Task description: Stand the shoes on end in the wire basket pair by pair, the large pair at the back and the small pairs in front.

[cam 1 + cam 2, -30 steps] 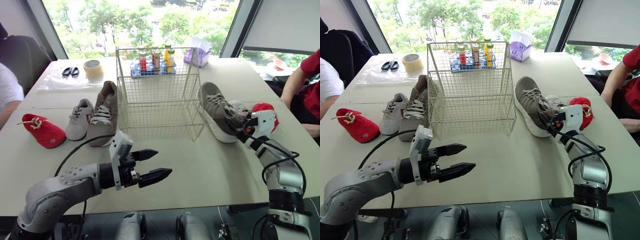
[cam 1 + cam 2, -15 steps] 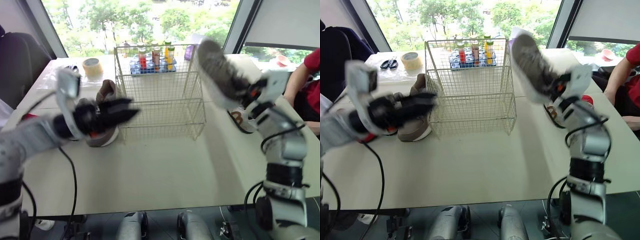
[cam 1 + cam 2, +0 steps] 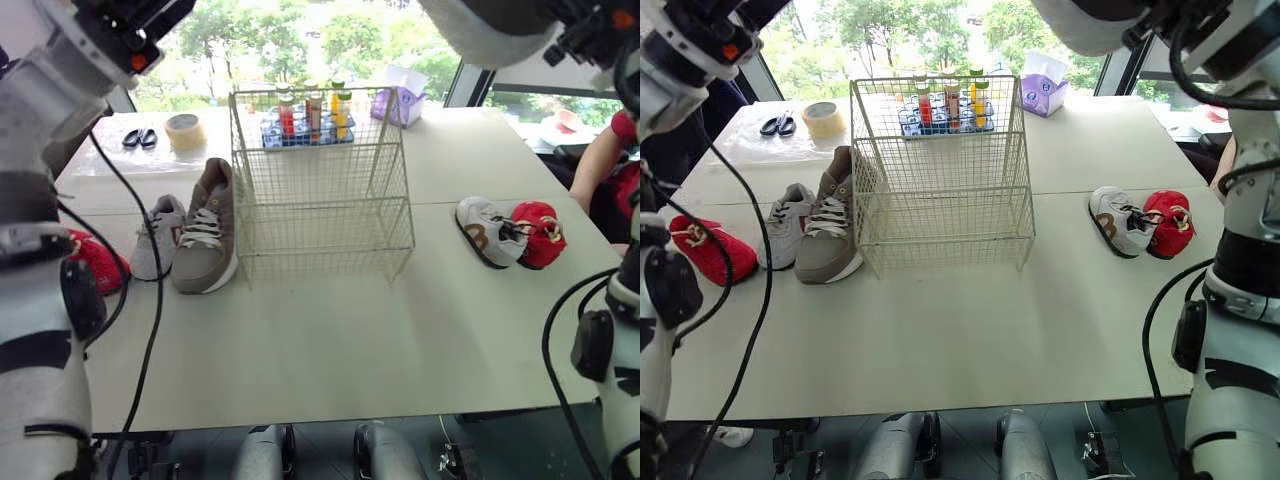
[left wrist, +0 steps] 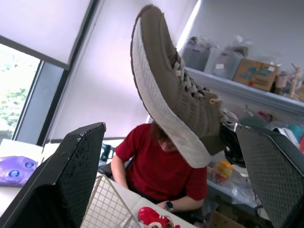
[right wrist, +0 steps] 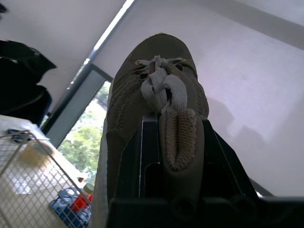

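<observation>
Between the pinching fingers (image 5: pixel 137 161) of the right gripper (image 5: pixel 176 142), the brown shoe (image 4: pixel 175 104) has left the table (image 3: pixel 330 330); left gripper (image 4: pixel 168 130) spread.

Both eye views look from the head, forward and down over the desk (image 3: pixel 330 330) and basket (image 3: pixel 320 180) — one shared scene. The left wrist view faces up across the room at the raised shoe (image 4: pixel 175 95); the right wrist view sits close against that same shoe.

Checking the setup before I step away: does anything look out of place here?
Nothing spilled or damaged. The pairs lie split: one red cloth shoe and one small grey sneaker on each side of the empty wire basket, and one large brown sneaker is aloft in the right gripper.
</observation>
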Available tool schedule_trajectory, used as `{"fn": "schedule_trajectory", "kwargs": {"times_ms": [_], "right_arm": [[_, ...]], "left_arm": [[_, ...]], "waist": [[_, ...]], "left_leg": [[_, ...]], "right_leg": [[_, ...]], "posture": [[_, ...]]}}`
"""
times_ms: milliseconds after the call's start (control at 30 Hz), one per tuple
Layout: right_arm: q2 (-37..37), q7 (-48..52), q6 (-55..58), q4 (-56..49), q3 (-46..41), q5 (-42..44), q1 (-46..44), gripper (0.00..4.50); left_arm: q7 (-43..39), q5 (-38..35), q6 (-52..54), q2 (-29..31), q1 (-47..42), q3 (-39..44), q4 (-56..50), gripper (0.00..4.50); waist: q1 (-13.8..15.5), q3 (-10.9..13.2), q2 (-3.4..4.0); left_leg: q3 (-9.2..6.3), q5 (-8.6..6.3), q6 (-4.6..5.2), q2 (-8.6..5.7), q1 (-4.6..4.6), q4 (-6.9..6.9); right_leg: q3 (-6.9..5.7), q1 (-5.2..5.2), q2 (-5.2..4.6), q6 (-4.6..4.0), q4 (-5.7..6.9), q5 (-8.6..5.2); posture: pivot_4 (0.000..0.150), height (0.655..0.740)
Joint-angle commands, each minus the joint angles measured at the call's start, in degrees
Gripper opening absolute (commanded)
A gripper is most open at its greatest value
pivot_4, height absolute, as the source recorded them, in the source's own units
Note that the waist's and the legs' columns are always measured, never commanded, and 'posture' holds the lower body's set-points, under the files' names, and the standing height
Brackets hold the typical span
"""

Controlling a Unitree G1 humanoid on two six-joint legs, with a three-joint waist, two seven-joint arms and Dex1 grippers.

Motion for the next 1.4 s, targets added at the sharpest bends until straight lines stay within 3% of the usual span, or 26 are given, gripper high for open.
{"fn": "schedule_trajectory", "kwargs": {"times_ms": [33,233,533,667,800,867,900,1000,1167,1300,1400], "right_arm": [[-1.16,3.82,-2.25,-1.57,0.58,1.15,-3.64,0.33],[-0.94,8.58,-3.57,-2.06,2.64,1.44,-4.05,0.33],[-0.97,14.91,-9.40,-1.52,4.83,-0.20,-2.23,0.33],[-0.17,15.81,-11.07,-1.17,5.58,-0.79,-2.09,0.30],[0.16,15.24,-10.61,-1.79,5.70,-0.65,-1.65,0.30],[0.30,14.13,-9.33,-2.13,5.26,-0.55,-0.99,0.30],[0.37,13.00,-7.99,-2.22,4.70,-0.33,-0.55,0.30],[1.99,5.37,5.73,-0.99,-4.15,11.08,1.88,0.30],[8.34,-8.38,13.80,4.46,-21.81,26.51,11.15,2.50],[19.18,-19.69,14.94,5.77,-27.71,37.88,12.06,4.46],[24.53,-20.49,19.62,4.96,-22.42,40.16,13.28,4.46]], "left_arm": [[-7.18,8.18,-3.84,0.23,-5.89,-0.82,8.01,4.50],[-14.79,16.97,-4.37,-0.16,-13.14,0.19,17.66,4.50],[-23.40,28.09,-4.77,-1.33,-17.21,-1.76,21.88,4.50],[-31.79,32.84,-3.02,-1.38,-18.15,-4.41,22.74,3.21],[-32.31,33.96,-2.07,-1.60,-18.43,-2.51,23.22,1.43],[-31.09,33.90,-1.84,-1.57,-17.85,-1.25,22.72,0.80],[-30.49,33.53,-1.08,-1.42,-17.53,-0.28,22.40,0.80],[-27.53,30.36,2.83,-0.35,-15.45,4.36,19.85,0.80],[-12.08,16.86,13.41,-1.91,-3.30,22.62,2.96,0.79],[9.88,0.54,18.01,-16.45,12.21,38.79,-23.80,0.79],[25.98,-10.71,14.18,-28.55,16.91,44.59,-35.76,0.79]], "waist": [[-0.33,0.00,-0.01],[-0.66,0.06,-0.10],[-0.73,0.08,-0.12],[-0.80,0.10,-0.14],[-0.85,0.11,-0.14],[-0.83,0.12,-0.16],[-0.81,0.12,-0.16],[-0.76,0.14,-0.21],[-0.75,0.21,-0.36],[-0.82,0.20,-0.41],[-0.74,0.20,-0.41]], "left_leg": [[0.00,0.00,0.00,0.00,-0.03,0.00],[0.01,0.00,0.01,0.01,-0.27,0.05],[0.03,-0.04,0.07,0.02,-0.28,0.07],[0.06,-0.01,0.02,0.02,-0.28,0.09],[0.08,-0.01,0.02,0.04,-0.27,0.09],[0.07,-0.01,0.03,0.04,-0.28,0.09],[0.07,-0.01,0.03,0.04,-0.28,0.10],[0.07,-0.01,0.03,0.05,-0.27,0.14],[-0.19,0.07,-0.08,0.07,-0.19,0.24],[-0.27,0.12,-0.17,0.13,-0.10,0.25],[-0.35,0.23,-0.29,0.10,-0.04,0.28]], "right_leg": [[0.00,-0.04,0.00,0.00,0.00,0.00],[0.01,-0.28,-0.03,0.00,0.07,0.00],[0.03,-0.34,-0.04,0.01,0.15,0.00],[0.04,-0.37,-0.04,0.01,0.18,0.00],[0.08,-0.44,-0.04,0.01,0.29,0.00],[0.08,-0.45,-0.05,0.01,0.33,0.00],[0.08,-0.45,-0.05,0.01,0.34,0.00],[0.08,-0.44,-0.07,0.01,0.40,0.00],[0.09,-0.37,-0.24,0.05,0.85,-0.03],[0.16,-0.34,-0.29,0.07,0.93,-0.04],[0.16,-0.30,-0.30,0.06,1.05,-0.03]], "posture": [[0.150,0.7351],[0.150,0.7351],[0.150,0.7351],[0.150,0.7351],[0.150,0.7351],[0.150,0.7351],[0.150,0.7351],[0.150,0.7351],[0.150,0.7351],[0.150,0.7351],[0.150,0.7351]]}}
